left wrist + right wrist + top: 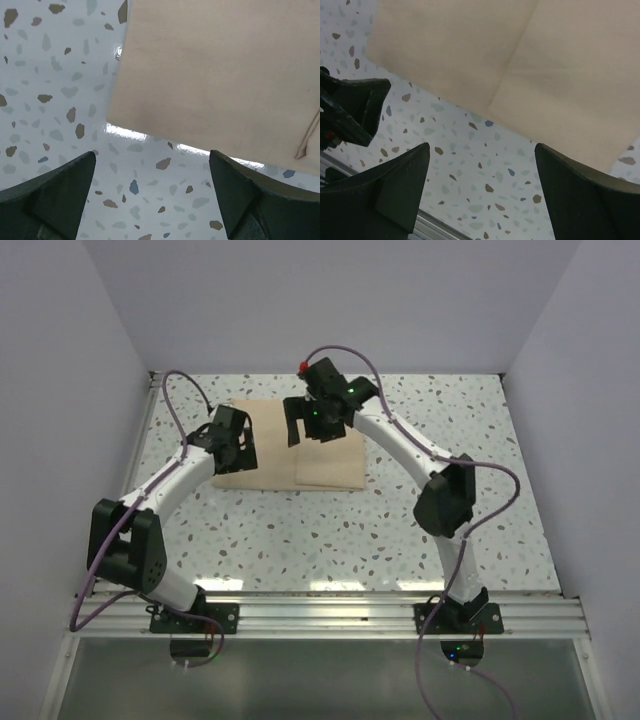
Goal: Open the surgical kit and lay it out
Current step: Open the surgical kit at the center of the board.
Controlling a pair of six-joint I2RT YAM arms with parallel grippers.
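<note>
Left pincer (151, 155) and right pincer (482, 146), both wide apart, beside tan cloth wrap (330, 465)

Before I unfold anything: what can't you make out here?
- Top view: the left claw and right claw cover parts of the cloth.
- Both wrist views: the cloth runs off the top and right edges.
- Every view: anything inside is hidden by the cloth's own layers.

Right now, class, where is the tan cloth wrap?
In the top view the tan cloth wrap lies flat at the far middle of the table, the left gripper over its left part, the right gripper over its centre.
</note>
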